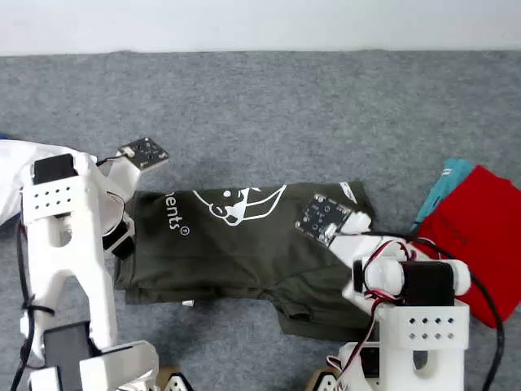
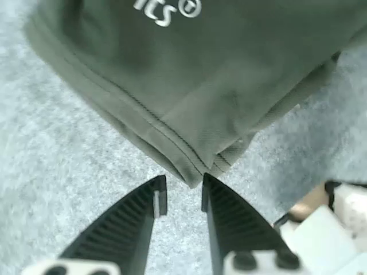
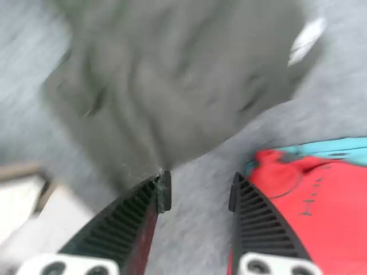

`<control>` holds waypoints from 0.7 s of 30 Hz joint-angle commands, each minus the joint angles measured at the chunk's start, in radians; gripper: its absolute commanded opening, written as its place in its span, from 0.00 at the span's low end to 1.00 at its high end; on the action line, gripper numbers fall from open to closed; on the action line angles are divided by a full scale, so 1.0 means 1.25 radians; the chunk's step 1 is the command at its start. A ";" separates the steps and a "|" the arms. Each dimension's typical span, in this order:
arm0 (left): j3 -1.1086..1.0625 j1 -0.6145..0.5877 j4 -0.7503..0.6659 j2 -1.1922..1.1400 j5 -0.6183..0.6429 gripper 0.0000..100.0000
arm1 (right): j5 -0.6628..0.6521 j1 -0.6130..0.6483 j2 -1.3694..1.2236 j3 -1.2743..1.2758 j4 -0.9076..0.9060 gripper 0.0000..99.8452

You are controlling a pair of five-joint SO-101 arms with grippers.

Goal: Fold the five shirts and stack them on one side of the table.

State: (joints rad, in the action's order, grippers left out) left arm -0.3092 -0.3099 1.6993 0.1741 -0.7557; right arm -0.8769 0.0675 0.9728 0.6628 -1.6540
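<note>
We see the olive-green printed cotton shirt [image 1: 244, 252] mid-frame, left gripper [image 2: 183, 192] with fingers narrowly apart at its corner, right gripper [image 3: 198, 192] with fingers partly apart beside it

The shirt [image 1: 236, 252] lay mid-worktop [image 1: 269, 106] between the left arm [image 1: 69, 236] and the right arm [image 1: 415, 293]. To its right sat stacked folded shirts [image 1: 480, 228]; another garment [image 1: 16, 175] lay behind the left arm.

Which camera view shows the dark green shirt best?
The high view: the dark green shirt shows nearly whole, partly folded. The left wrist view shows a folded corner; the right wrist view, one edge.
</note>
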 commanded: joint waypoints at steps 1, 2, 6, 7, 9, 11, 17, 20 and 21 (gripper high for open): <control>0.004 0.006 -0.102 0.047 0.152 0.10 | 0.109 0.002 -0.013 0.020 0.217 0.13; 0.002 0.014 -0.134 0.047 0.193 0.10 | 0.129 0.003 -0.035 0.032 0.284 0.10; -0.001 0.060 -0.217 0.016 0.314 0.03 | 0.194 0.002 -0.204 0.050 0.531 0.02; -0.001 0.072 -0.233 -0.001 0.333 0.00 | 0.218 0.002 -0.256 0.048 0.582 0.02; -0.001 0.095 -0.260 -0.042 0.362 0.01 | 0.266 0.003 -0.357 0.028 0.654 0.01; -0.001 0.108 -0.295 -0.086 0.394 0.01 | 0.297 0.004 -0.457 -0.005 0.694 0.01; 0.001 0.108 -0.385 -0.196 0.449 0.01 | 0.314 0.006 -0.738 -0.184 0.708 0.01; 0.001 0.107 -0.416 -0.243 0.449 0.01 | 0.314 -0.001 -0.857 -0.274 0.706 0.01; 0.001 0.103 -0.428 -0.260 0.449 0.01 | 0.314 -0.003 -0.891 -0.301 0.699 0.01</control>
State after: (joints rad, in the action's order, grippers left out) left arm -0.3153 -0.1826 1.2129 -0.1250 -0.2079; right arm -0.4948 0.0644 -0.0491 0.4250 -0.7887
